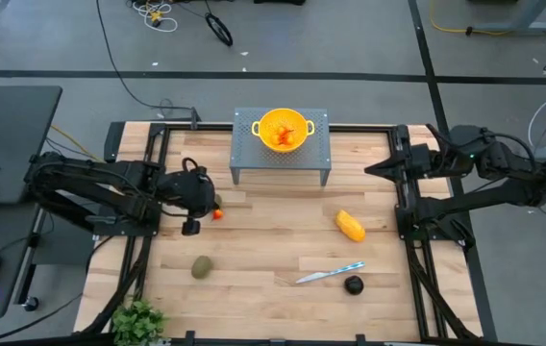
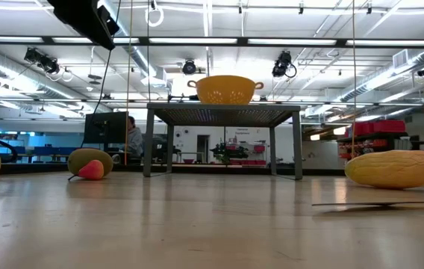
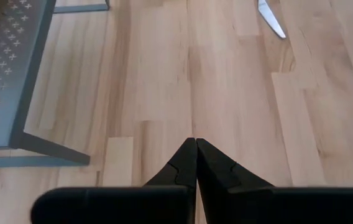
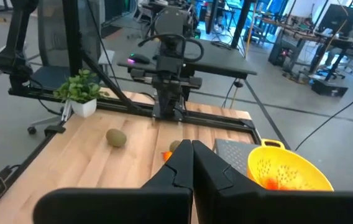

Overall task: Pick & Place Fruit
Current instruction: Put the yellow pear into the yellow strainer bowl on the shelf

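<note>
My left gripper (image 1: 218, 199) is shut and empty, held above the table's left middle. Just beside it lie a tiny orange-red fruit (image 1: 217, 214) and an olive-brown oval (image 2: 90, 162), which rest on the wood. A second olive-brown oval (image 1: 202, 267) lies nearer the front. The yellow-orange oblong (image 1: 350, 227) and the dark round fruit (image 1: 353, 284) lie on the right half. The yellow perforated bowl (image 1: 285, 130) stands on a grey perforated stand (image 1: 254, 154) and holds orange-red pieces. My right gripper (image 1: 369, 170) is shut and empty at the right, level with the stand.
A slim silver knife (image 1: 331, 274) lies between the oblong and the dark fruit. A small potted plant (image 1: 138, 319) stands at the front left corner. Bare wood lies in the table's middle, in front of the stand.
</note>
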### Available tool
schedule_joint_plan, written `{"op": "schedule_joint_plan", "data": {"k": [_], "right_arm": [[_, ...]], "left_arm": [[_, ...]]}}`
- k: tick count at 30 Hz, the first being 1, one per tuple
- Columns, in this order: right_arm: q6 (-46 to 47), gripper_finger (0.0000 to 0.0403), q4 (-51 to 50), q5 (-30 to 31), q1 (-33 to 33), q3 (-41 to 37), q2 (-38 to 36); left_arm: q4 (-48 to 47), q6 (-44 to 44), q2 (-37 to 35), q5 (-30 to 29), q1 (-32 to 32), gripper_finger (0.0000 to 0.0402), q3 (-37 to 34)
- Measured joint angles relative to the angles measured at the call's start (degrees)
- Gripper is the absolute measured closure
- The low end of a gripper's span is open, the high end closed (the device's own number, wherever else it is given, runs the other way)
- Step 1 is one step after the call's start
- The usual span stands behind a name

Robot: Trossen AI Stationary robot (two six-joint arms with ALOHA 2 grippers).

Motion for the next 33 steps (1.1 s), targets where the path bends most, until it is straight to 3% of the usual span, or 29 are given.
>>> {"op": "schedule_joint_plan", "data": {"k": [9,20,33], "right_arm": [[2.87,0.0402,-1.6,0.04,0.0,0.0,-0.22],[7.93,0.0402,-14.65,2.51,0.0,0.0,0.58],[8.26,0.0402,-15.11,2.53,0.0,0.0,0.65]], "left_arm": [[0.11,-0.13,0.0,-0.23,0.0,0.0395,0.0],[0.16,-0.17,0.0,-1.04,0.02,0.0394,0.0],[0.38,-1.11,0.0,-1.12,0.01,0.0389,0.0]]}}
